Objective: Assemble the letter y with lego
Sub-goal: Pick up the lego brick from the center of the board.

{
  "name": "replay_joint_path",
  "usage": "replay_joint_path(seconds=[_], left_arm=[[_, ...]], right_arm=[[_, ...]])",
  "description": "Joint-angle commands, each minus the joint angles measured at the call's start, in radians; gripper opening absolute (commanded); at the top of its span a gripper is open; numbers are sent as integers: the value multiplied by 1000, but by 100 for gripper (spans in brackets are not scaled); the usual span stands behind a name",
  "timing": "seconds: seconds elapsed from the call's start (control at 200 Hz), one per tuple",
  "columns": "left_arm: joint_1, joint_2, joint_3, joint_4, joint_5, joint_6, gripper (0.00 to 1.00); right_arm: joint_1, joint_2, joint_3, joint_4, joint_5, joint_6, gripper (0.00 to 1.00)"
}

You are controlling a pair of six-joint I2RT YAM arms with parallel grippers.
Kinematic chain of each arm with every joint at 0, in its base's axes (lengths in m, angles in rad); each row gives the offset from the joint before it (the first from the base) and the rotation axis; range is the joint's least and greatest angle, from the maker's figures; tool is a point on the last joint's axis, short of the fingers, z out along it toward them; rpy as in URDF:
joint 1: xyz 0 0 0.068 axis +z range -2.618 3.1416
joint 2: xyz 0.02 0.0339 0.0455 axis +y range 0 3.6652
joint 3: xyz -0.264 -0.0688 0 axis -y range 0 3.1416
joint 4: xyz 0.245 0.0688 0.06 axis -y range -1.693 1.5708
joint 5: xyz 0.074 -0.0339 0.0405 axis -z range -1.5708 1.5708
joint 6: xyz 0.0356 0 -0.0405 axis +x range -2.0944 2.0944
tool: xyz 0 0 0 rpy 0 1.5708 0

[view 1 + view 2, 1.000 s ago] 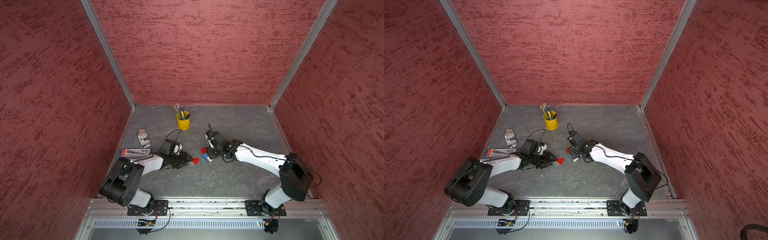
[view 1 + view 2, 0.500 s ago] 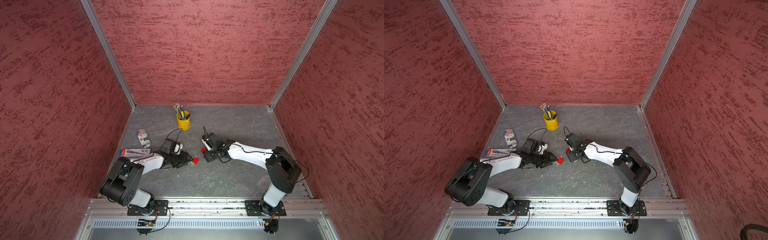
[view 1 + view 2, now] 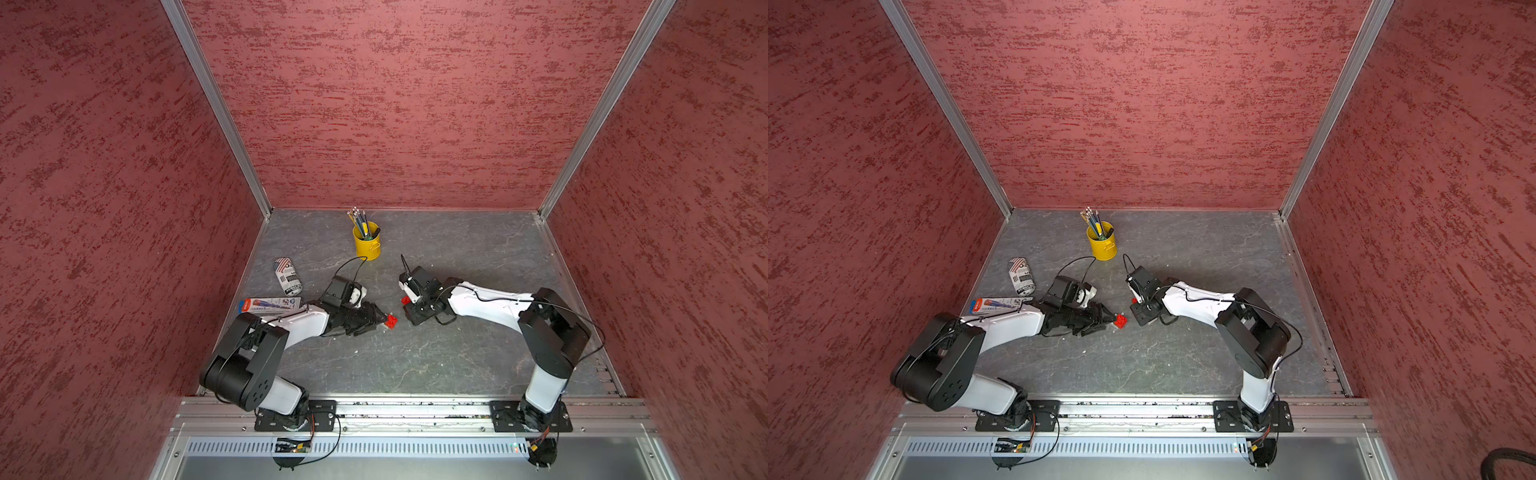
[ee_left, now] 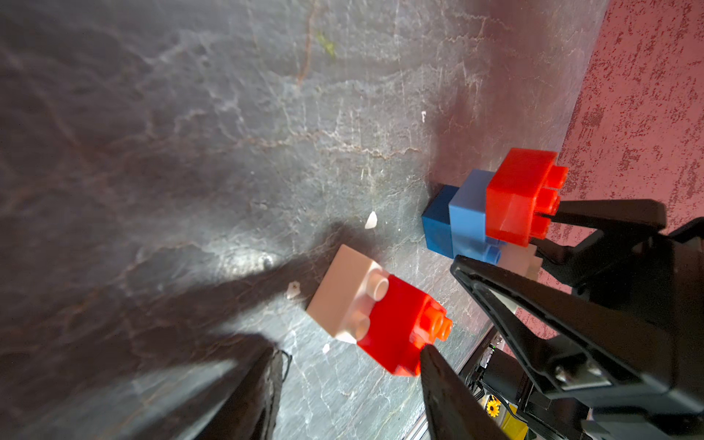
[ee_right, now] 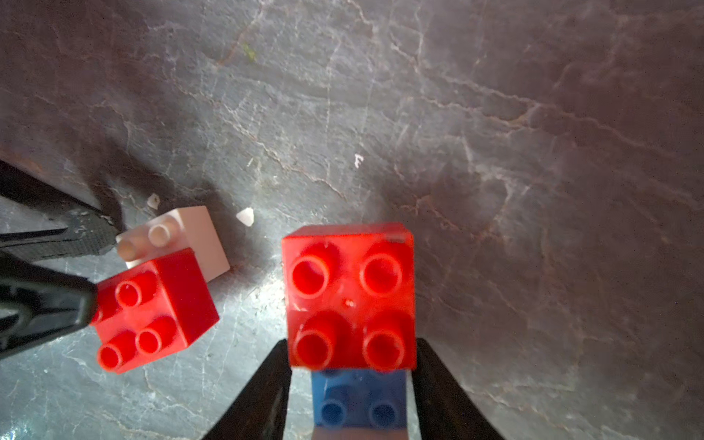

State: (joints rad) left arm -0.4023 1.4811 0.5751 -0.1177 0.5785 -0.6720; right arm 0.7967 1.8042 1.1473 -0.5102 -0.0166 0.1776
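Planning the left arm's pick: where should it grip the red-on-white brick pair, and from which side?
Grip the red brick by two opposite flat side walls, below its studs, coming from the side of the left gripper. It stands studs-up, half overlapping the white brick, so those walls are bare and parallel. The open jaws look stacked one above the other, so probably roll the wrist first.

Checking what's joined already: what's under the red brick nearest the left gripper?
A white brick sits under that red brick, offset, two of its studs showing. The red brick covers the rest of its studded face, so the joint itself is hidden.
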Motion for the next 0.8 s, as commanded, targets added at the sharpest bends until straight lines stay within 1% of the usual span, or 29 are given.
replay_joint_path(seconds=[0.0,0.1,0.17,0.416,0.571,0.797], left_arm=[[-5,38,-28,-122,-128,18,59],[-5,41,-30,-123,-129,19,59],[-6,40,-29,-126,-129,20,59],[-6,42,-30,-126,-132,23,59],[-6,44,-38,-122,-132,25,58],[-3,49,-60,-90,-120,20,58]], right_arm=[[-4,18,29,-14,-15,-18,47],[-4,16,31,-19,-18,-29,39],[-4,5,31,-21,-20,-36,36],[1,-65,30,-26,-29,-64,33],[13,-116,19,-7,-60,-99,33],[37,-131,15,12,-94,-132,33]])
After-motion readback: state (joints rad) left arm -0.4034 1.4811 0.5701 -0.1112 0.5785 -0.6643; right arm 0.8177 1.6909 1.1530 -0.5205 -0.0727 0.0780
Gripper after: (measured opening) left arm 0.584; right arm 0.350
